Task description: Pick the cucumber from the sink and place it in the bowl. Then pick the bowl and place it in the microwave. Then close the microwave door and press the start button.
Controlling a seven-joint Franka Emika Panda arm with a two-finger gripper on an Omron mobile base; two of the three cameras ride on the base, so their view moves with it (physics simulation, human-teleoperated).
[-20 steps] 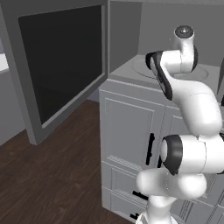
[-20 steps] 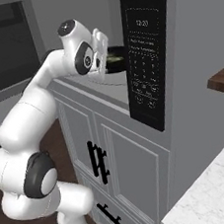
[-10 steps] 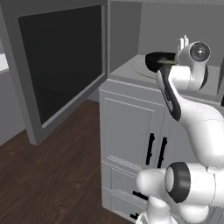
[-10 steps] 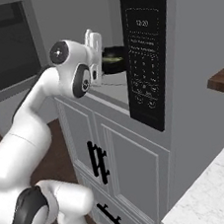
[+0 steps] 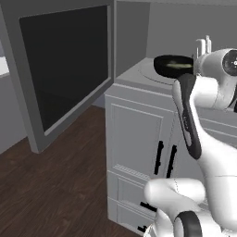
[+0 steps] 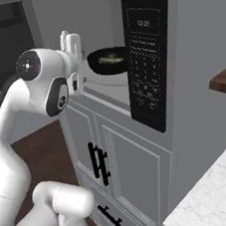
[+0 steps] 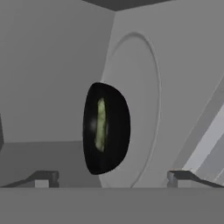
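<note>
**Tech:** Since a second ago, your arm has drawn back out of the microwave [image 6: 150,55], and the gripper [image 7: 111,177] has parted from the bowl [image 7: 106,127].

**Operator:** What state are the fingers in?

**Tech:** Released. In the hand view you see both fingertips [image 7: 43,178] spread wide with nothing between them.

**Operator:** Where is the bowl relative to them?

**Tech:** Ahead of the fingertips and apart from them, centred between the two. It rests on the round turntable [image 7: 144,87] inside the microwave.

**Operator:** And the cucumber?

**Tech:** You find the cucumber [image 7: 101,124] lying inside the bowl, beyond the fingertips. Past the bowl stands the grey rear wall of the cavity.

**Operator:** And the door?

**Tech:** The microwave door [image 5: 60,69] stands swung open, well off to the left side of the gripper.
</note>
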